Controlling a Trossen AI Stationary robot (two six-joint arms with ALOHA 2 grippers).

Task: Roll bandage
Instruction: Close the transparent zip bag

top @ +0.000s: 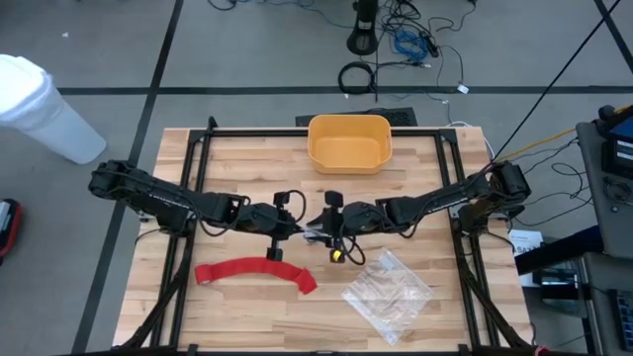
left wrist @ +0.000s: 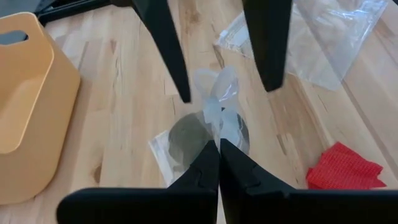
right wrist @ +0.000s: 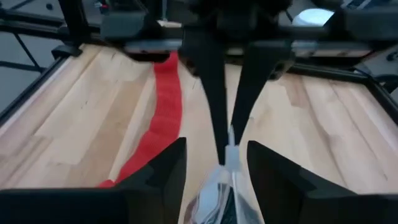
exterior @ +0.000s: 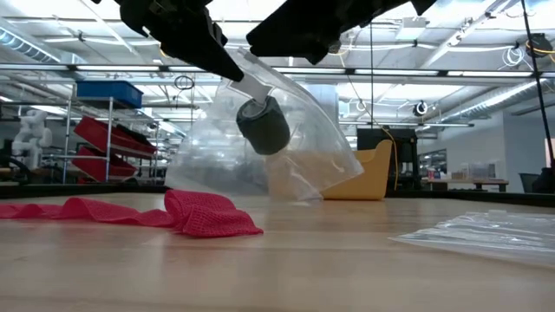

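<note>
wooden table (top: 247,158) mid-centre | left gripper (left wrist: 219,146) clenching clear bag (exterior: 295,139) aloft | right gripper (right wrist: 227,155) standing released | bandage (top: 255,271) lying flat nearer, waiting for rolling

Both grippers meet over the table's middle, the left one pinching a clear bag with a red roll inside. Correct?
Not quite: the roll in the clear bag pinched by the left gripper is dark grey, per the low view. The red bandage lies flat on the table.

The wooden counter (top: 237,316) has a yellow tub (top: 349,142) sitting at its far edge. A long red bandage (top: 255,271) lies flat near the front. A clear plastic bag (top: 388,294) lies beside the bandage, apart from it.
</note>
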